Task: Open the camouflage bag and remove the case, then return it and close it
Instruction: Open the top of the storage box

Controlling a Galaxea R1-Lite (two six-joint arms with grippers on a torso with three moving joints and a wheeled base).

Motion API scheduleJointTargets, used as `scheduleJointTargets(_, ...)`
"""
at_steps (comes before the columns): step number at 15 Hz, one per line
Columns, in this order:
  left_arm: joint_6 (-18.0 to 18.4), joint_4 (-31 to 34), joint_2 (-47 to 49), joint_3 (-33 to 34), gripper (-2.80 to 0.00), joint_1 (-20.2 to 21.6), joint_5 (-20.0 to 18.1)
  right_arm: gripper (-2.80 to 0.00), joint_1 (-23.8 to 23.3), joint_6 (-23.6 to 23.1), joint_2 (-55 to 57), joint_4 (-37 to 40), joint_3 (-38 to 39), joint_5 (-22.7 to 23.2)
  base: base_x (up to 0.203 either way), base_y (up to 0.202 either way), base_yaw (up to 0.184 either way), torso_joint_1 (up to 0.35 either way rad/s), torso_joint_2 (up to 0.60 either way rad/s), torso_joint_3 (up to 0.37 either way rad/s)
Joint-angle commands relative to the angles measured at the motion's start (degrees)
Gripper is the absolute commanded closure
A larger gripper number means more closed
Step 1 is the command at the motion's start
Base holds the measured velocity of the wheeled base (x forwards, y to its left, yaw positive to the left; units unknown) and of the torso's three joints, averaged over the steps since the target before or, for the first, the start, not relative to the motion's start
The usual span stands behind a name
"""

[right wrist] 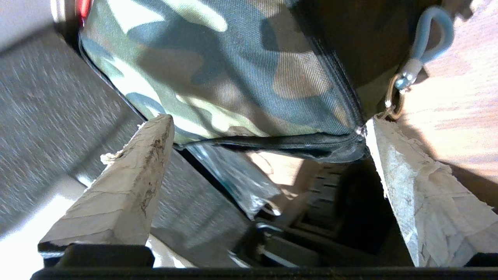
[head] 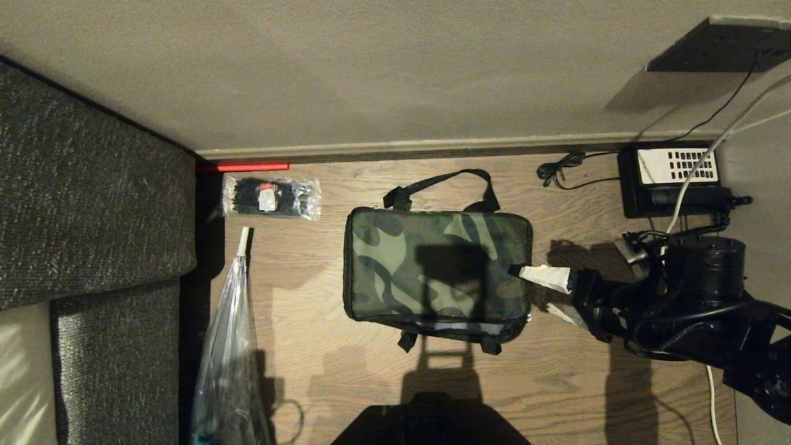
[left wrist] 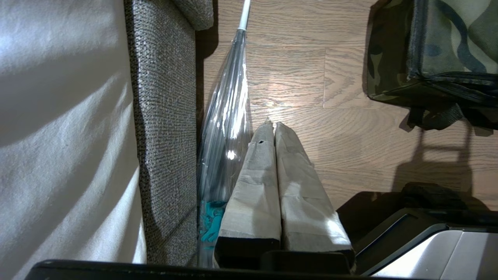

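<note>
The camouflage bag lies flat on the wooden floor with its lid down and its black handles at the far and near sides. My right gripper is open at the bag's right end, one taped finger touching the end wall. In the right wrist view the bag's corner fills the gap between the wide-apart fingers. The zipper slider sits by the other finger, and its pull with a blue loop hangs beside it. My left gripper is shut and parked near the sofa. The case is hidden.
A grey sofa bounds the left side, with a clear folded umbrella lying along it. A packet of black ties lies at the far left, a black desk phone with cables at the far right. The wall runs behind.
</note>
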Motion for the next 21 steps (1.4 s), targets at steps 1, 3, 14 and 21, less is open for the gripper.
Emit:
scheduleJointTargets(1, -0.01, 0.0, 0.05, 0.18, 0.0, 0.02, 0.02, -2.8, -3.9, -14.31, -1.39, 10.0, 1.37, 4.64, 0.0, 0.0, 0.0, 0.0, 0.0, 0.0)
scheduleJointTargets(3, -0.01, 0.0, 0.02, 0.18, 0.0, 0.02, 0.02, -2.8, -9.43, -49.19, -1.75, 24.58, 2.23, 5.55, 0.0, 0.0, 0.0, 0.0, 0.0, 0.0)
scheduleJointTargets(14, -0.01, -0.09, 0.14, 0.18, 0.0, 0.02, 0.02, -2.8, -10.65, -95.97, 10.57, 6.32, 3.95, -22.75, 0.0, 0.0, 0.0, 0.0, 0.0, 0.0)
scheduleJointTargets(21, -0.01, 0.0, 0.49, 0.18, 0.0, 0.02, 0.11, -2.8, -6.49, -89.39, 11.8, 0.04, 4.31, -12.48, 0.0, 0.0, 0.0, 0.0, 0.0, 0.0)
